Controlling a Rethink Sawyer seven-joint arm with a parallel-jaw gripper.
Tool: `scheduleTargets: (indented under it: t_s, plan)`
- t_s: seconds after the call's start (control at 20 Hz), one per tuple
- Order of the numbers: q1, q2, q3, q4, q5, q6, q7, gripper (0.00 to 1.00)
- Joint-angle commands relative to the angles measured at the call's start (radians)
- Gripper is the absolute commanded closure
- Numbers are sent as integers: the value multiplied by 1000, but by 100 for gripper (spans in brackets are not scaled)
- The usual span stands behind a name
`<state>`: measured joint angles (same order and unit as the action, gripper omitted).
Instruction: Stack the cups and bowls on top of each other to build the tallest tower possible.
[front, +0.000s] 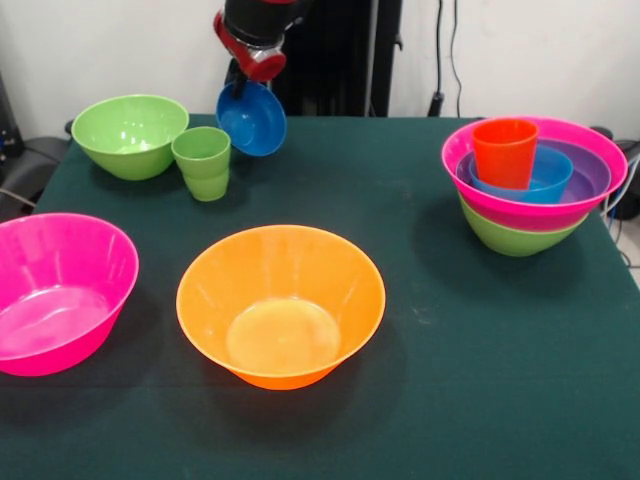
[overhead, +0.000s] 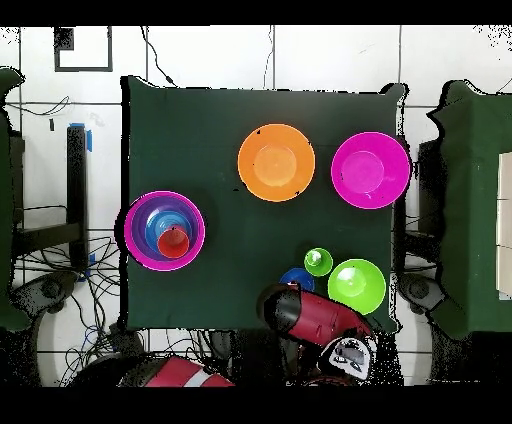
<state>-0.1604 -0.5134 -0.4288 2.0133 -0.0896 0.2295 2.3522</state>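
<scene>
My gripper (front: 239, 86) hangs at the table's far side, shut on the rim of a small blue bowl (front: 252, 119), which is tilted and held above the cloth. In the overhead view the arm (overhead: 310, 315) covers part of that bowl (overhead: 296, 279). Just beside it stand the light green cup (front: 204, 162) and a medium green bowl (front: 130, 135). The tower (front: 530, 185) stands at the right: green bowl as base, pink bowl, purple bowl, blue bowl and the orange-red cup (front: 504, 152) on top. The big orange bowl (front: 280, 305) and a big pink bowl (front: 55, 292) sit near the front.
The table has a dark green cloth (front: 450, 380). In the overhead view the tower (overhead: 165, 230) is at the left, and the orange bowl (overhead: 276, 162) and pink bowl (overhead: 370, 169) are at the top. Cables and chairs surround the table.
</scene>
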Motion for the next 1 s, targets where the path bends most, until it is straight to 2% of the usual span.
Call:
scheduleTargets:
  t_s: [0.05, 0.3, 0.65, 1.0]
  plan:
    - [38, -98, 107, -23, 20, 150, 45, 100]
    - [77, -202, 87, -33, 25, 285, 37, 100]
    - [116, -307, 95, -22, 42, 418, 56, 100]
    - [72, -366, 168, 8, 65, 426, 0, 100]
